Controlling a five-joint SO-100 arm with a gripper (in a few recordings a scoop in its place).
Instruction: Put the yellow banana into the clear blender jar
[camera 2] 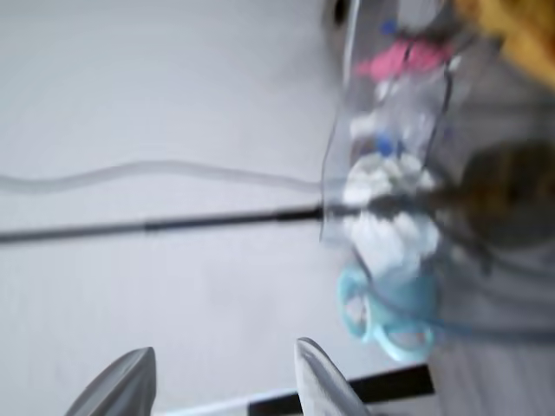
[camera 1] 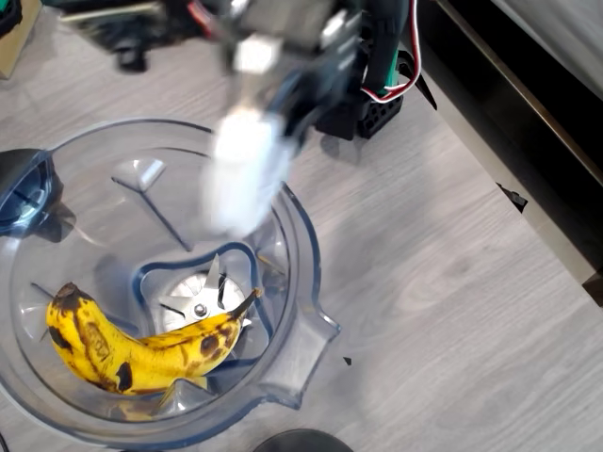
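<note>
Down inside the clear blender jar (camera 1: 292, 235) the yellow banana (camera 1: 141, 344) lies along the bottom, its stem end touching the metal blade (camera 1: 200, 303); task looks done. Risk from here, as I judge it: the blurred arm hangs over the jar's rim and a careless pull-back could clip the wall and shove the jar across the table (camera 1: 443, 273). Hand (camera 2: 221, 381) (wrist view) shows fingertips apart, nothing between them, touching nothing.

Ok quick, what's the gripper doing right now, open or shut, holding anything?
Gripper: open and holding nothing in the wrist view; its two fingertips stand apart. The banana lies inside the blender jar.
</note>
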